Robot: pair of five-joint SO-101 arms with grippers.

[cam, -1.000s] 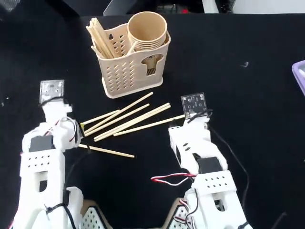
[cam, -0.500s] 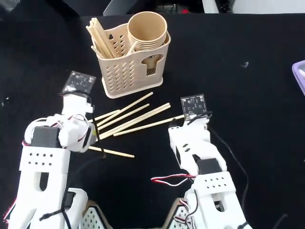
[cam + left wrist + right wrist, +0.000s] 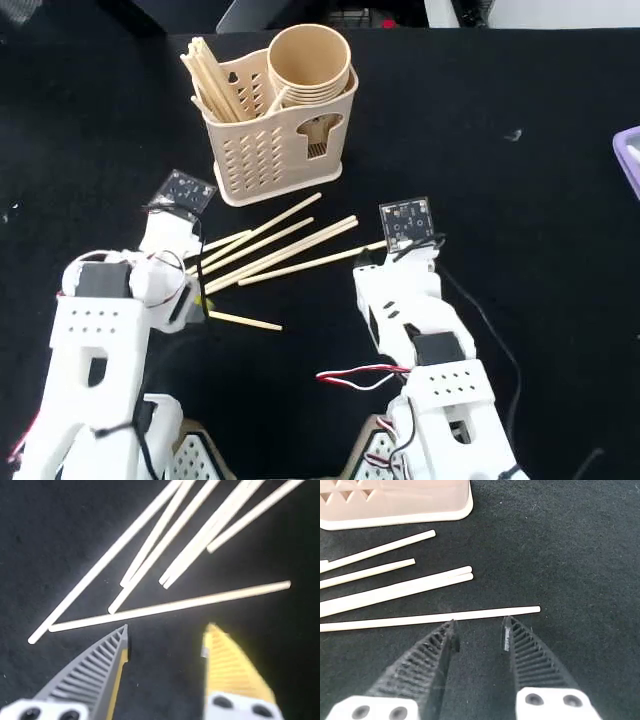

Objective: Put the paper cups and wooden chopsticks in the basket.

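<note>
The beige basket (image 3: 275, 140) stands at the back of the black table and holds stacked paper cups (image 3: 310, 62) and several wooden chopsticks (image 3: 213, 80). Several loose chopsticks (image 3: 270, 245) lie fanned in front of it. One single chopstick (image 3: 245, 320) (image 3: 170, 605) lies apart, just beyond my open left gripper (image 3: 167, 630) (image 3: 200, 298). My right gripper (image 3: 479, 627) (image 3: 365, 262) stands open at the right end of the fan. Its tips sit at the nearest chopstick (image 3: 435, 618), with nothing between the fingers.
The basket's base (image 3: 395, 502) stands beyond the loose sticks in the right wrist view. A purple object (image 3: 630, 155) pokes in at the right edge. Black cloth stretches to the right of the basket and arms.
My left arm has swung right toward the loose chopsticks, and its wrist has turned. The right arm, the basket and the sticks have stayed put.
</note>
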